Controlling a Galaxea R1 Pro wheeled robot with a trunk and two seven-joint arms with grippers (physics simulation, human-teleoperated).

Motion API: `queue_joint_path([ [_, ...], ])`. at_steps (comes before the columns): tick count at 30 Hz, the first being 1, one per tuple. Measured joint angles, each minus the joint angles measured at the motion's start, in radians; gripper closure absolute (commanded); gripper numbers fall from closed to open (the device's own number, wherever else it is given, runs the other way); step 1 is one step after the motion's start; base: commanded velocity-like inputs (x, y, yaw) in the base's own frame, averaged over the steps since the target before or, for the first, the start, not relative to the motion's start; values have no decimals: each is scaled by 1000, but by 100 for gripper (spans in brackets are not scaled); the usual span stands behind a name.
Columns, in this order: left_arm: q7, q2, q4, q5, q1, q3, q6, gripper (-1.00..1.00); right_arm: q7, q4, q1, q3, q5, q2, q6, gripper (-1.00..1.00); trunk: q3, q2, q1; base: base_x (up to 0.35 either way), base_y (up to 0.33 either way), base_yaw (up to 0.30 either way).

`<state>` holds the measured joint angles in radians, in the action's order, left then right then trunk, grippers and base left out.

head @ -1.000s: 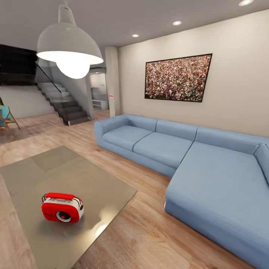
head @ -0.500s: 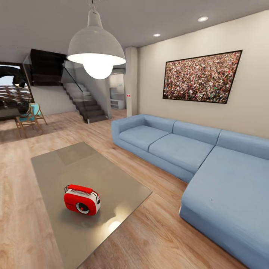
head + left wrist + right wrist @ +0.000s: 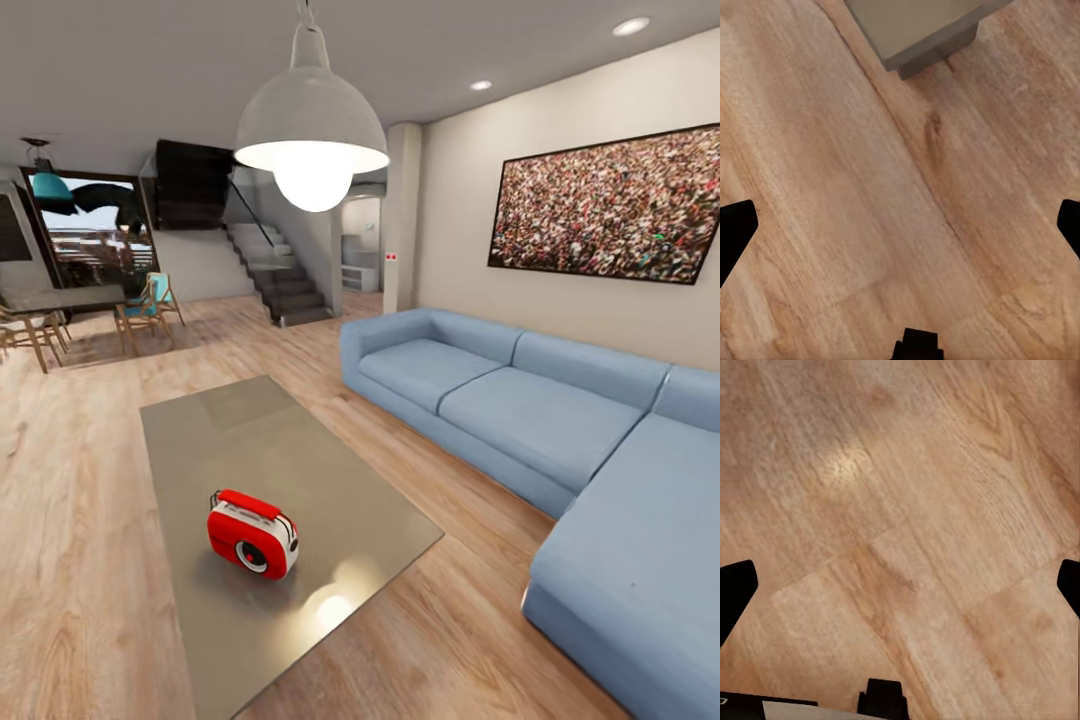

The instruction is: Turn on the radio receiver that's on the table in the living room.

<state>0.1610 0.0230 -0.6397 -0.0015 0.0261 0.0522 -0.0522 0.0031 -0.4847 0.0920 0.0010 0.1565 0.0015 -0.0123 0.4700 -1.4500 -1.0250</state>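
Approaching: radio (image 3: pixel 253 534) sits on table (image 3: pixel 300 470), nearer its close end. Both grippers, left (image 3: pixel 900 225) and right (image 3: pixel 900 585), hang over floor (image 3: pixel 80 520), jaws wide apart, empty. Best to close in squarely before reaching.

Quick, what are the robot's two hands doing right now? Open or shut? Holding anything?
Left gripper: open, holding nothing, above the wood floor.
Right gripper: open, holding nothing, also over floor.
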Motion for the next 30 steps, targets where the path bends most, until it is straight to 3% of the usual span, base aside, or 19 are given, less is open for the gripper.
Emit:
queue_joint_path([
  [30, 12, 0, 0, 0, 0, 0, 2, -100, 0, 0, 0, 0, 0, 0, 0, -100, 0, 0, 0, 268, -193, 300],
])
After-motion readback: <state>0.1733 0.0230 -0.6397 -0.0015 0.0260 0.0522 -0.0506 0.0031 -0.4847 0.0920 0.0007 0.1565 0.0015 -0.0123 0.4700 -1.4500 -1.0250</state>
